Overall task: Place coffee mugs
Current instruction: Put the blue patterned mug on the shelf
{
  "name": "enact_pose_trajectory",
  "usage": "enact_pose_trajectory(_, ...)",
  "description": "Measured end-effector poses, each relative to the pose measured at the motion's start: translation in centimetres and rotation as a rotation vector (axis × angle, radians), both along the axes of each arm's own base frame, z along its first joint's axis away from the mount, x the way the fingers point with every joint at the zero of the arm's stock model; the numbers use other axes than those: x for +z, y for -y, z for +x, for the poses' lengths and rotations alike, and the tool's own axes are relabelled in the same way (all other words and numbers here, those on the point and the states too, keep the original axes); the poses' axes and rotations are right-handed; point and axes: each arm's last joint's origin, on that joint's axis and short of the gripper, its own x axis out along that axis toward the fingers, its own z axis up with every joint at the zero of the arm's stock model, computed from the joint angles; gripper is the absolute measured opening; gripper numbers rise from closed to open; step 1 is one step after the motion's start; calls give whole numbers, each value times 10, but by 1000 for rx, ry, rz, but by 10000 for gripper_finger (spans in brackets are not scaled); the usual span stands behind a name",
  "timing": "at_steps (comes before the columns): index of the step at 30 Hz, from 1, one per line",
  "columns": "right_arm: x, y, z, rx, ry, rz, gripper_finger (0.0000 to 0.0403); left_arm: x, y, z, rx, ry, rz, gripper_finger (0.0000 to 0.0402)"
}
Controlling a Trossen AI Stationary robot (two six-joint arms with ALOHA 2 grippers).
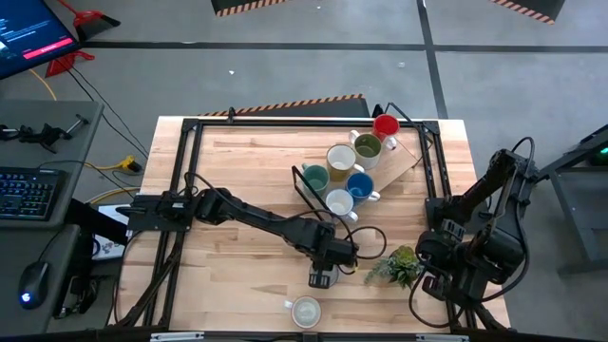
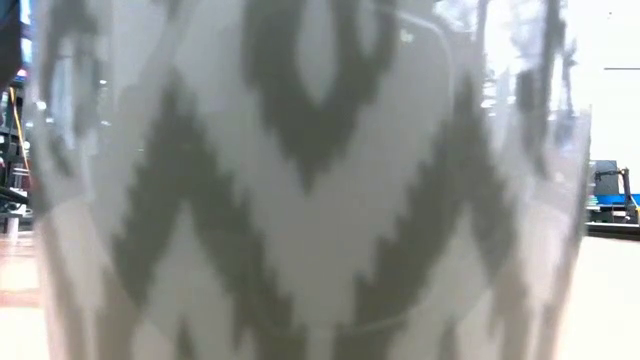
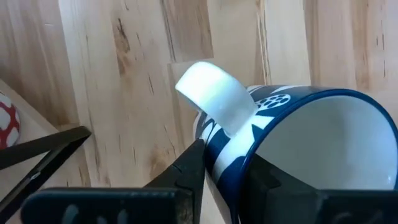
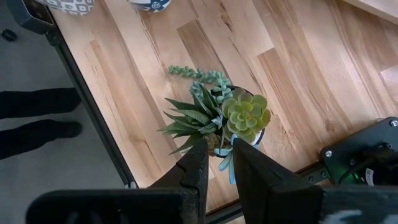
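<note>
My left gripper (image 1: 321,276) reaches down near the table's front middle, closed on a blue-and-white mug (image 3: 311,143) with a white handle (image 3: 214,93). A pale mug with a grey zigzag pattern (image 1: 306,311) stands at the front edge and fills the low view (image 2: 300,180). Towards the back, just right of the middle, partly on a wooden board (image 1: 404,163), red (image 1: 385,124), olive green (image 1: 368,145), cream (image 1: 341,159), teal (image 1: 314,177), blue (image 1: 359,185) and white (image 1: 339,201) mugs stand together. My right gripper (image 4: 221,165) hangs slightly open above the potted plant (image 4: 233,118), holding nothing. My left gripper has the mug's wall at the rim (image 3: 227,165), right beside the handle, between its two fingers. One finger (image 3: 189,168) is outside the mug and the other (image 3: 267,180) inside. The fingers slant down from above. The mug is upright, mouth up.
A black metal frame (image 1: 185,171) runs around the tabletop, and one of its bars (image 3: 43,149) passes close to my left gripper. The plant (image 1: 399,264) stands just right of the held mug. Bare wood lies at the table's left and middle.
</note>
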Motion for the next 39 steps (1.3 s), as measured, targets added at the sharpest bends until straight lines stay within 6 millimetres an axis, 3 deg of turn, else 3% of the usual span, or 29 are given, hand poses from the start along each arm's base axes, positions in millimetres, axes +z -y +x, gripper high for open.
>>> enact_pose_trajectory(9,0,0,0,0,-1,0,53,1,2,2,-30,3,-73,62)
enact_pose_trajectory(27,0,0,0,7,-2,-1,53,6,-9,8,-4,43,-132,141)
enact_pose_trajectory(35,0,0,0,8,-1,-2,53,35,-11,8,-20,90,-138,143)
enact_pose_trajectory(39,0,0,0,8,-1,-2,53,52,-12,-2,-12,94,-151,143)
